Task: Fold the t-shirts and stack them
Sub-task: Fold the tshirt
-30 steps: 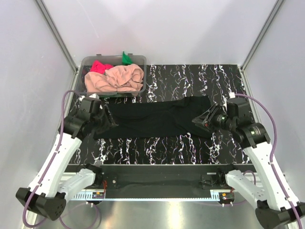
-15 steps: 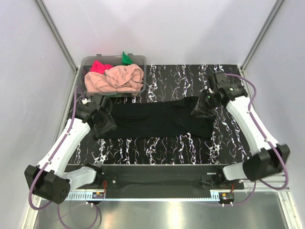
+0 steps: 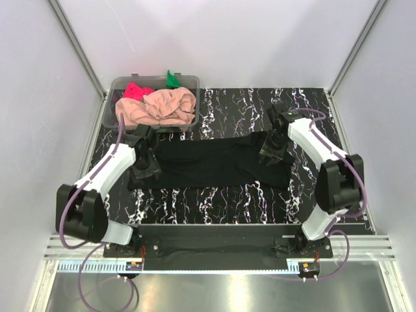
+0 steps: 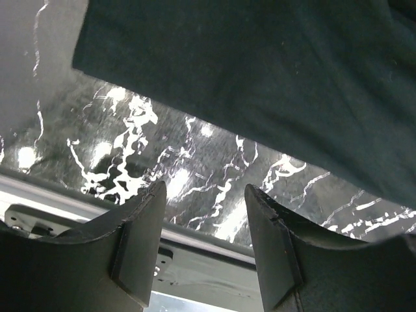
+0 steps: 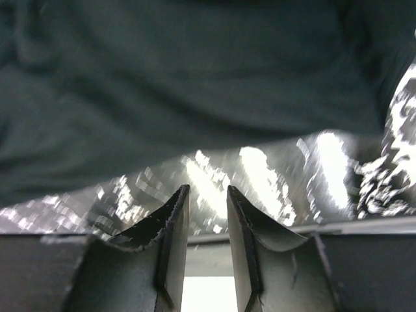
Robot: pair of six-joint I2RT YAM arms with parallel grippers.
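A large black t-shirt point(image 3: 214, 162) lies spread flat across the middle of the marbled table. The peach-pink point(image 3: 159, 107), bright pink-red point(image 3: 135, 90) and green point(image 3: 172, 79) t-shirts sit bunched in the clear tub point(image 3: 192, 81) at the far left. My left gripper point(image 3: 145, 170) hangs over the black shirt's left end. In the left wrist view it point(image 4: 205, 195) is open and empty, with the black cloth point(image 4: 260, 78) beyond its tips. My right gripper point(image 3: 268, 154) is over the shirt's right end. Its jaws point(image 5: 208, 192) stand narrowly open with nothing between them, just short of the cloth's edge point(image 5: 195, 84).
Both arms reach out from the near edge and curve back over the shirt's ends. The metal rail point(image 4: 195, 237) along the table's near edge shows past both sets of fingers. White walls and corner posts point(image 3: 78, 52) close in the table.
Both arms have lowered and turned their grippers, which are still over the shirt's ends. The black shirt has not moved.
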